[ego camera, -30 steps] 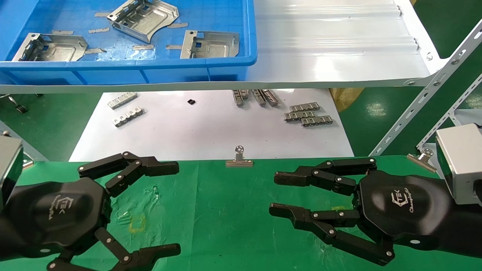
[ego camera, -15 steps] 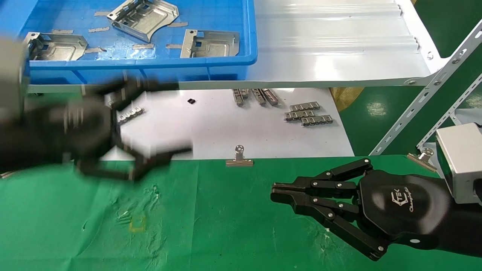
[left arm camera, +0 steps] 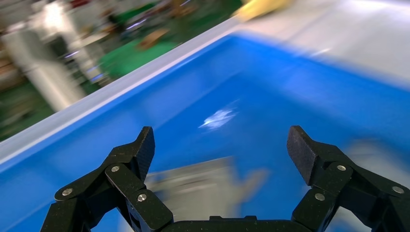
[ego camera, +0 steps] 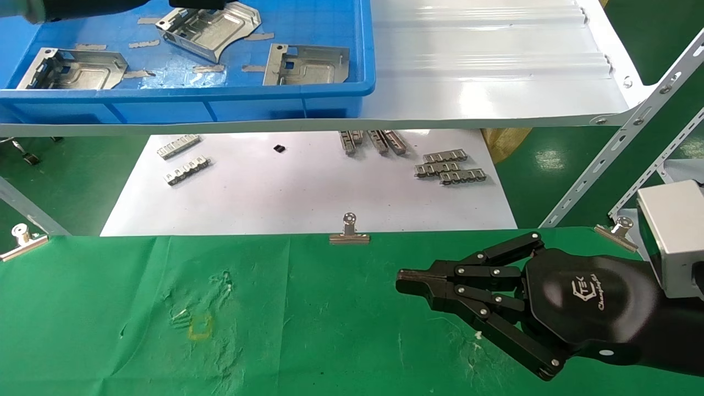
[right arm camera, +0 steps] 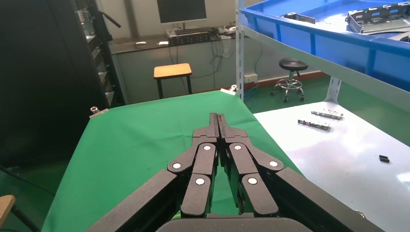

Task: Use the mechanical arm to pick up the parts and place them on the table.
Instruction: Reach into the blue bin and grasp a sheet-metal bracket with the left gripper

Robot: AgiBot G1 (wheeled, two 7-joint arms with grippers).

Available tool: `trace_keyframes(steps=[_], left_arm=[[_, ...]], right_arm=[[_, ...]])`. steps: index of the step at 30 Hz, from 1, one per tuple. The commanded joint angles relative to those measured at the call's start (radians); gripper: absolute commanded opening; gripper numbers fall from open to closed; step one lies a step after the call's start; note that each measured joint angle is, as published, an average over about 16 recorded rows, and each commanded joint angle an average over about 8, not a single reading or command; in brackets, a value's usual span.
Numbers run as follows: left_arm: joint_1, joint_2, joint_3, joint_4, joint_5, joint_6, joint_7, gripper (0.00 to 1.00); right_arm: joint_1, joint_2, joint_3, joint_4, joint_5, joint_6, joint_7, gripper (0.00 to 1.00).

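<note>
Blue plastic fills what my left wrist camera shows: my left gripper (left arm camera: 220,145) hangs over the blue bin (ego camera: 236,104) on the glossy white shelf (ego camera: 484,71), its two black fingers spread wide with nothing between them. A blurred silver plate lies on the bin floor below and just nearer than the gap between my fingertips; I am not touching it, and which plate it is I cannot tell. From the head view only a sliver of that arm shows, at the far left corner, above the far end of the bin.

Three parts lie in the bin: the middle part (ego camera: 212,27) sits tilted, just beside the dark tip of my left hand; the left part (ego camera: 74,69) rests flat near the bin's front wall; the right part (ego camera: 308,64) lies flat toward the bin's right wall.

My right gripper (ego camera: 404,280) is parked high over the table (ego camera: 308,330) on the near right, fingers pressed together, tips meeting, holding nothing.

Beyond the table's far edge, a white sheet (ego camera: 308,192) carries small toothed strips (ego camera: 451,168), and a binder clip (ego camera: 349,231) sits at the cloth's far edge.
</note>
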Motion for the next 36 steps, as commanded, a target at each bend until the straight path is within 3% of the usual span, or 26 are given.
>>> trace_keyframes(steps=[1, 3, 6, 7, 10, 11, 36], left_arm=[[-0.047, 0.047, 0.019, 0.099, 0.051, -0.098, 0.020, 0.69], [-0.068, 0.073, 0.034, 0.154, 0.079, -0.145, 0.035, 0.44], [-0.091, 0.100, 0.052, 0.218, 0.110, -0.189, 0.050, 0.06], [-0.097, 0.106, 0.057, 0.235, 0.117, -0.198, 0.053, 0.00], [-0.110, 0.118, 0.066, 0.273, 0.131, -0.214, 0.058, 0.00], [-0.113, 0.120, 0.068, 0.283, 0.134, -0.216, 0.059, 0.00], [-0.128, 0.108, 0.070, 0.363, 0.138, -0.249, 0.026, 0.00]], right_arm=[[0.000, 0.000, 0.000, 0.000, 0.000, 0.000, 0.000, 0.00], [0.000, 0.000, 0.000, 0.000, 0.000, 0.000, 0.000, 0.06], [0.000, 0.000, 0.000, 0.000, 0.000, 0.000, 0.000, 0.44], [0.000, 0.000, 0.000, 0.000, 0.000, 0.000, 0.000, 0.56], [0.000, 0.000, 0.000, 0.000, 0.000, 0.000, 0.000, 0.93], [0.000, 0.000, 0.000, 0.000, 0.000, 0.000, 0.000, 1.00], [0.000, 0.000, 0.000, 0.000, 0.000, 0.000, 0.000, 1.00]])
